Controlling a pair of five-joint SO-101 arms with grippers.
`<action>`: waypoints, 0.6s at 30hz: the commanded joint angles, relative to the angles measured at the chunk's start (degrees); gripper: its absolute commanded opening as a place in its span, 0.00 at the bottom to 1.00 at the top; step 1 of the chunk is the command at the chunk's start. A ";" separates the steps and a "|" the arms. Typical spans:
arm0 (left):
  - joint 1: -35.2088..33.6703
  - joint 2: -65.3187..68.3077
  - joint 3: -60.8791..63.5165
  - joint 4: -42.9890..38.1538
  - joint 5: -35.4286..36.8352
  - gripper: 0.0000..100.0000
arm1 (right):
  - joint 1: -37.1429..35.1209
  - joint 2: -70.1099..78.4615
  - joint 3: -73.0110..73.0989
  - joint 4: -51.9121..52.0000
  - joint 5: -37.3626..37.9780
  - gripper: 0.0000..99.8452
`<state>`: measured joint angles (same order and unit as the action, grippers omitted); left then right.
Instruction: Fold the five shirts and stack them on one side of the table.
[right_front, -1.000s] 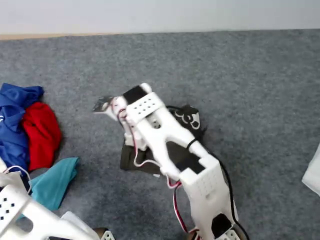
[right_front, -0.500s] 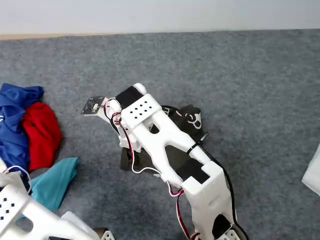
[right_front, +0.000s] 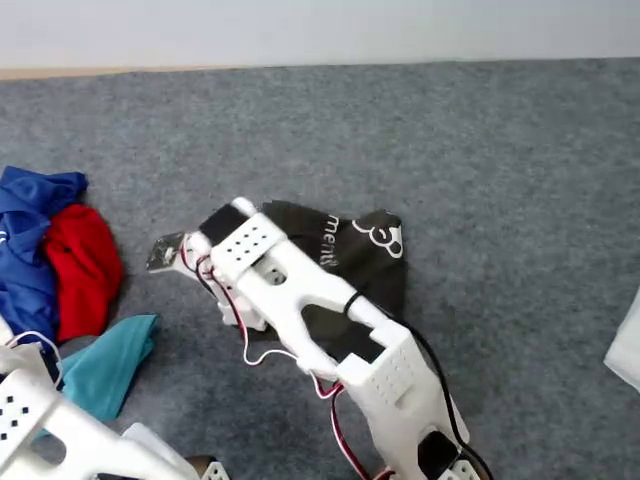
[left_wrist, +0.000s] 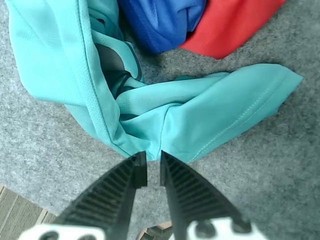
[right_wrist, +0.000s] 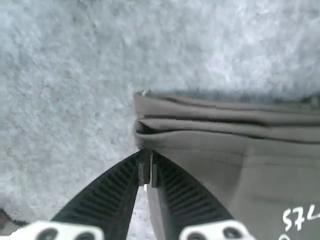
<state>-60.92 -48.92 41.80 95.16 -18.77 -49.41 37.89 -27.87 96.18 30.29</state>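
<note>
Count on the grey worktop: one blue shirt, one red shirt, one teal shirt, one black shirt, one white cloth, and two arms.

At the left edge, the blue, red and teal shirts lie crumpled and unfolded. Blue and red touch. Teal is just in front of them, with one pointed end spread out on the felt.

The left arm is at the near left corner. The left gripper hangs above the near hem of the teal shirt. Its jaws are all but together and hold nothing.

The black shirt lies at the middle of the worktop, partly spread, with white print facing up. The right arm lies across it. The right gripper is at the shirt's left edge, where the cloth lies in doubled layers. Its jaws are shut just over that edge.

The white cloth is at the far right edge, well apart from the rest. Whether it is a shirt cannot be told.
</note>
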 joint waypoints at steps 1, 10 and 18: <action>0.44 -1.14 -0.31 -0.53 -0.09 0.06 | 0.22 -0.04 -3.60 -1.54 0.18 0.01; 0.44 -1.14 -0.40 -0.53 -0.09 0.06 | 3.56 -9.19 -8.70 5.14 0.26 0.01; 0.18 -1.14 -0.48 -0.18 0.00 0.06 | 13.85 -17.71 -8.70 5.85 -7.82 0.01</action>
<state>-60.92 -48.92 41.80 95.16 -18.77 -40.53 24.44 -34.11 100.13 25.27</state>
